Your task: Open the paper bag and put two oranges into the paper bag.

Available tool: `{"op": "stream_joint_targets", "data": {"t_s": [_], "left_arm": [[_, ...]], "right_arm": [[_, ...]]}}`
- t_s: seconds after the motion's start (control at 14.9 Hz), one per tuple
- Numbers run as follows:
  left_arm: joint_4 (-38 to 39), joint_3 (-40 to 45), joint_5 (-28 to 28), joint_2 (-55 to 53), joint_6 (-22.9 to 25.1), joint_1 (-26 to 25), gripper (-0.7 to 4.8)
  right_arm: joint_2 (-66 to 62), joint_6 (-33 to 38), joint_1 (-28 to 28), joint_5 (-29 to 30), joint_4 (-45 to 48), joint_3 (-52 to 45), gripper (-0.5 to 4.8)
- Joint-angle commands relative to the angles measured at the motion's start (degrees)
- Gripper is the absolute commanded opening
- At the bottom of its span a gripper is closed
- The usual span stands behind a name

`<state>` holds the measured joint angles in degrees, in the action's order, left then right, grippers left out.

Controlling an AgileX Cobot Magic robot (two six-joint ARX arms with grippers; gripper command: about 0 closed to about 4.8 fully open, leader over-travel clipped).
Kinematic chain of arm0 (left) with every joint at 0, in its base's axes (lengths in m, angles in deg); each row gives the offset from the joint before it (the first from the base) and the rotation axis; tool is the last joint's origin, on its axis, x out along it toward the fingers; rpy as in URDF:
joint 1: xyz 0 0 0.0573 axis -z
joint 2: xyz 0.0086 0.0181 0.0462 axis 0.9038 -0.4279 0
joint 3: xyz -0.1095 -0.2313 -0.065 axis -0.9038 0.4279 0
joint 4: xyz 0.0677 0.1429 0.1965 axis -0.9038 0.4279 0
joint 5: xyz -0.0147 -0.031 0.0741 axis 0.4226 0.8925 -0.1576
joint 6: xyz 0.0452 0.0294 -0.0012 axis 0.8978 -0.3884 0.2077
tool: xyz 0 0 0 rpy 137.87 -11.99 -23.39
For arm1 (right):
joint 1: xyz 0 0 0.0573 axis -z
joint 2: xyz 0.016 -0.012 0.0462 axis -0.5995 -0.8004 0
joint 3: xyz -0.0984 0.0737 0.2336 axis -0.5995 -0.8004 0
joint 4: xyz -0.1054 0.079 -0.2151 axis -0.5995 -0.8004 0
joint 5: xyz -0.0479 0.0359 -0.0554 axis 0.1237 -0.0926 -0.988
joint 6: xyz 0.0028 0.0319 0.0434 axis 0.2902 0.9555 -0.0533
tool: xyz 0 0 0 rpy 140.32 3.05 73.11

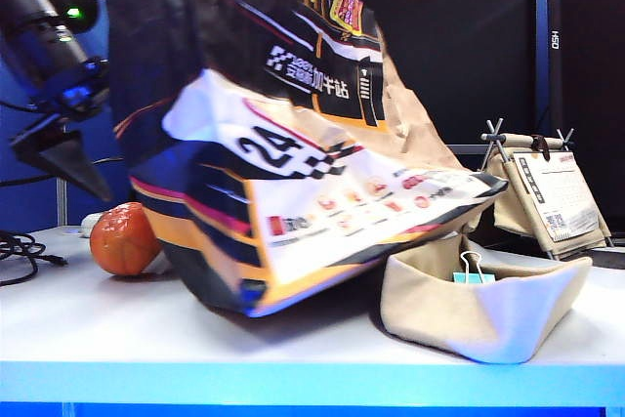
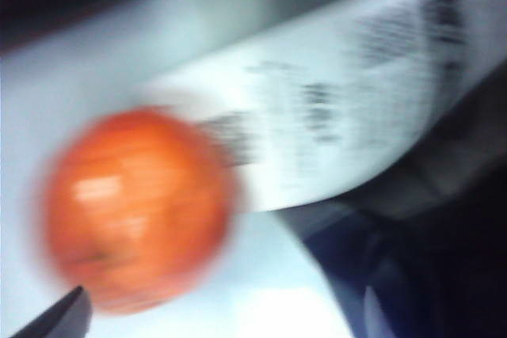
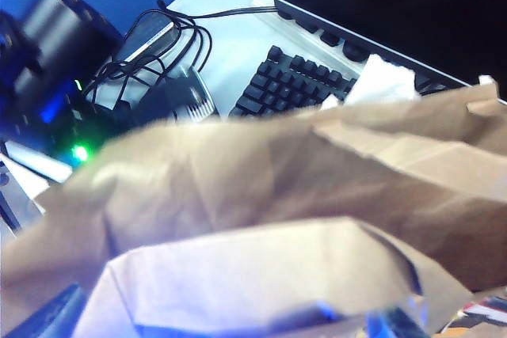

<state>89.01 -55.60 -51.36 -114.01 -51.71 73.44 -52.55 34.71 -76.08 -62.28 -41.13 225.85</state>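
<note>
- White desk (image 1: 117,324) with pale blue front edge; dark backdrop and blue wall behind.
- Bare strip along front edge and around left corner.
- Large crinkled dark-blue paper bag (image 1: 293,183) with orange stripes and white "24" patch, leaning right onto low beige fabric tray (image 1: 488,305) with binder clip (image 1: 473,271).
- Round orange-red fruit (image 1: 123,239) on desk, just left of bag.
- Left hand (image 1: 73,158) above fruit, fingers spread, empty.
- Right hand (image 3: 222,326) at bag's brown top, spread; grip unclear.
- Black keyboard (image 3: 305,85) behind.

Left gripper (image 1: 68,158) hangs above and just left of the orange (image 1: 124,238), jaws apart, fingers pointing downward. Right gripper: fingertips visible; jaws open.
</note>
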Motion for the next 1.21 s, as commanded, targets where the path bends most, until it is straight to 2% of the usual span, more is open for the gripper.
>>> {"op": "stream_joint_targets", "data": {"t_s": [0.07,0.13,0.4,0.81,1.07,1.21], "left_arm": [[-0.2,-0.2,-5.3,0.0,0.1,1.8,4.79],[-0.1,-0.2,-8.7,0.0,0.1,2.4,4.79],[0.4,-0.2,-11.5,-0.1,-0.1,2.4,4.79],[0.6,-0.2,-9.5,-5.7,0.0,2.4,4.79],[-2.5,-0.2,-9.5,-6.3,-0.1,2.4,4.79],[-2.6,-0.2,-6.5,-6.3,-0.7,2.4,4.79]], "right_arm": [[0.5,0.1,-0.2,0.1,0.9,0.2,4.61],[0.5,0.1,-0.2,0.1,0.9,0.2,4.61],[0.5,0.2,-0.2,0.1,0.9,0.2,4.61],[0.5,0.9,-0.2,0.2,0.9,0.2,4.61],[0.4,0.9,-0.2,0.2,0.9,0.2,4.61],[0.4,0.9,-0.2,0.2,1.0,0.2,4.61]]}}
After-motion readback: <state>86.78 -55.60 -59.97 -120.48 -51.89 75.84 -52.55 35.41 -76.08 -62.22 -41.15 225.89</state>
